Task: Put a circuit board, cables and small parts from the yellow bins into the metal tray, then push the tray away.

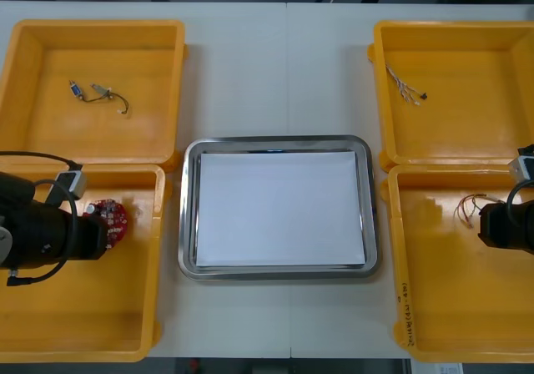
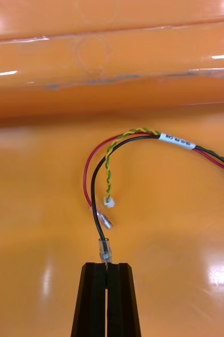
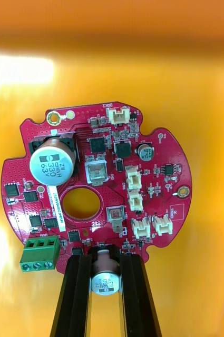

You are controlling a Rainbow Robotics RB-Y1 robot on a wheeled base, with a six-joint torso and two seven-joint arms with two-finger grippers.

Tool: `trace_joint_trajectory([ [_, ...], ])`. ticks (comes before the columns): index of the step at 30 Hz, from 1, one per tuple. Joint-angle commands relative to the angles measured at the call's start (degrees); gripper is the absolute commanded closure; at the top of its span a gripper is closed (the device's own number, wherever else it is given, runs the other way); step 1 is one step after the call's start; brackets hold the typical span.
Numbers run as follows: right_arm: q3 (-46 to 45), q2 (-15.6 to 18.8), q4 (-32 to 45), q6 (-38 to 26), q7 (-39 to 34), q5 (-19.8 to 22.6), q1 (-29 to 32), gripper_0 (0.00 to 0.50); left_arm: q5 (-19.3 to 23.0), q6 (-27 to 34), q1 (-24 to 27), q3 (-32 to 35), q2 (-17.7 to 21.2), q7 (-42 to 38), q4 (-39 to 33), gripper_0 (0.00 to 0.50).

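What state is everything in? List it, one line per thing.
left gripper: shut on the edge of the circuit board.
circuit board: gripped, in the near left bin.
right gripper: shut on a wire tip of the red and yellow cable.
red and yellow cable: pinched at one end, in the near right bin.
metal tray: white inside, nothing in it yet.

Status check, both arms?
Left gripper shut on red circuit board, near-left yellow bin. Right gripper shut on red and yellow cable end, near-right yellow bin. Metal tray between; bin walls to clear.
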State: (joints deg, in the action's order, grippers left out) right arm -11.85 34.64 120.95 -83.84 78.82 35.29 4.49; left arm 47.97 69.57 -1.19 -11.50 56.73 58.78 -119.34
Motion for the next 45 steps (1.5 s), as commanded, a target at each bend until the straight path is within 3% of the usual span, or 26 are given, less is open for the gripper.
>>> trace_joint_trajectory([
  [1, -3.27, 1.57, 5.88, -1.32, 1.07, 1.44, 4.29, 0.500, 0.99, -1.54, -5.75, 3.15, 4.00, 2.12, -4.24, 0.500],
  [16, -5.12, 0.69, 16.42, -1.85, -0.78, 4.08, 15.63, 0.500, -0.33, -12.53, -18.85, 6.49, 7.78, 5.29, -6.08, 0.500],
  [32, -5.56, -4.06, 24.51, -7.48, -2.80, 4.61, 20.47, 0.500, -2.00, -14.11, -20.52, 6.75, 7.87, 6.08, -6.08, 0.500],
  [33, -5.56, -4.15, 24.77, -7.48, -2.89, 4.78, 20.82, 0.500, -1.82, -14.11, -20.43, 6.75, 7.78, 6.08, -6.08, 0.471],
  [34, -5.56, -4.23, 24.95, -7.39, -2.89, 4.87, 21.08, 0.500, -1.82, -14.11, -20.34, 6.75, 7.78, 5.99, -6.08, 0.378],
  [35, -5.56, -4.23, 25.12, -7.39, -2.97, 4.96, 21.52, 0.500, -1.74, -14.11, -20.25, 6.75, 7.78, 5.99, -6.08, 0.155],
  [36, -5.56, -4.23, 25.39, -7.39, -2.97, 4.96, 21.87, 0.500, -1.91, -14.11, -20.16, 6.84, 7.78, 5.99, -6.08, 0.000],
  [45, -5.56, -4.67, 25.74, -6.51, -3.50, 5.58, 23.81, 0.500, -1.74, -14.11, -19.72, 7.19, 7.78, 5.73, -6.08, 0.000],
])
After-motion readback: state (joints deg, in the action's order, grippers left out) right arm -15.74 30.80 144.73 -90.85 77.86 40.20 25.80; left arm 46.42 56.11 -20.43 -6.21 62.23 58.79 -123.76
